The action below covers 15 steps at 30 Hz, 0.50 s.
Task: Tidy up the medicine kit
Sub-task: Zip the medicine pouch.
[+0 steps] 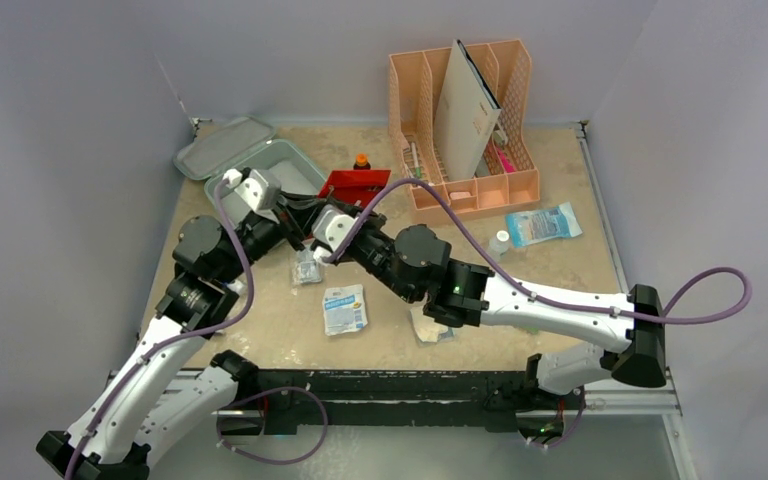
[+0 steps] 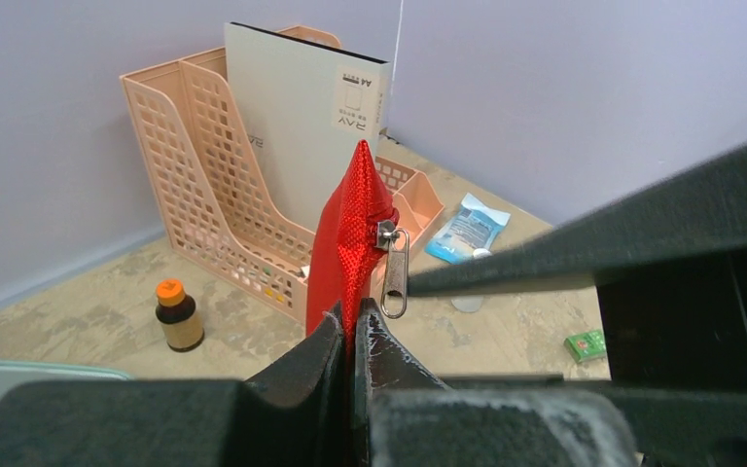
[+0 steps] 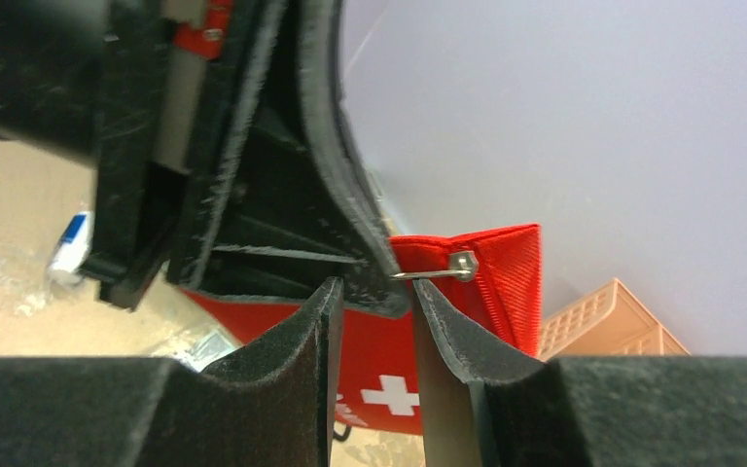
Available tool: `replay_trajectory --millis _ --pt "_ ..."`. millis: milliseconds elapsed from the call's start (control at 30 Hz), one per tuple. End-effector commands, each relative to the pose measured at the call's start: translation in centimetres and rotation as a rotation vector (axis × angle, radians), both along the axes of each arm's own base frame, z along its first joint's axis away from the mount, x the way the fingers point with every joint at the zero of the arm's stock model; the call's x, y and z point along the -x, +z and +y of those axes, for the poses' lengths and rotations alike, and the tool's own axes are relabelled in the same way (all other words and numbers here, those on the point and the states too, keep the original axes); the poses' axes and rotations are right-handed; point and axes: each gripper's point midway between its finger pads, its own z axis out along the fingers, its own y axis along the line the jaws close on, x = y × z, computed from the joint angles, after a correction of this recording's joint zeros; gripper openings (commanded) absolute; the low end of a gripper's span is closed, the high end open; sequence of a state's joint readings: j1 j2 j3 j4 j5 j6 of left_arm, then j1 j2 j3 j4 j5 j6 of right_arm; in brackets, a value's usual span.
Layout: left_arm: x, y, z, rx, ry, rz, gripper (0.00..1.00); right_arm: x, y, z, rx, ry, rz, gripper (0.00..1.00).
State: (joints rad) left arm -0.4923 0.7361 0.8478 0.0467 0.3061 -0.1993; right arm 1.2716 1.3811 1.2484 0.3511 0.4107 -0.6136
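Note:
The medicine kit (image 1: 278, 165) lies open at the table's back left, its mint-green lid (image 1: 222, 145) folded back behind it. Beside it, a red first-aid pouch (image 1: 355, 184) is lifted off the table. My left gripper (image 2: 352, 316) is shut on the pouch's (image 2: 350, 224) fabric edge, just below the metal zipper pull (image 2: 394, 277). My right gripper (image 3: 374, 284) faces it from the other side, open. The zipper pull (image 3: 428, 273) rests at the tip of one of its fingers. A black left fingertip reaches into the gap. The white cross shows on the pouch (image 3: 506, 282).
A peach file organizer (image 1: 465, 140) holding a white folder (image 1: 465, 110) stands at the back. A brown bottle with an orange cap (image 2: 179, 316) sits left of it. Blue-white packets (image 1: 543, 224) (image 1: 344, 308), a small white bottle (image 1: 501, 240) and a green box (image 2: 586, 344) lie about.

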Motion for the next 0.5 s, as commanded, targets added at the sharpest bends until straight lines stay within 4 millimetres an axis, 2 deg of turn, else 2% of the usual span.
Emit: replay_trajectory --millis 0,133,300,467 --pt "0.6 1.8 0.1 0.042 -0.008 -0.055 0.0 -0.6 4.9 -2.5 -0.172 -0.086 -0.052 0.35" --pt "0.6 1.9 0.2 0.042 -0.005 -0.058 0.0 -0.6 5.8 -3.4 -0.23 -0.104 -0.064 0.35" --pt "0.7 1.8 0.5 0.036 0.009 -0.058 0.0 -0.6 6.1 -3.6 -0.252 -0.111 -0.062 0.32" --pt "0.8 1.6 0.7 0.03 0.015 -0.058 0.0 -0.7 5.3 -3.3 -0.243 -0.109 -0.047 0.21"
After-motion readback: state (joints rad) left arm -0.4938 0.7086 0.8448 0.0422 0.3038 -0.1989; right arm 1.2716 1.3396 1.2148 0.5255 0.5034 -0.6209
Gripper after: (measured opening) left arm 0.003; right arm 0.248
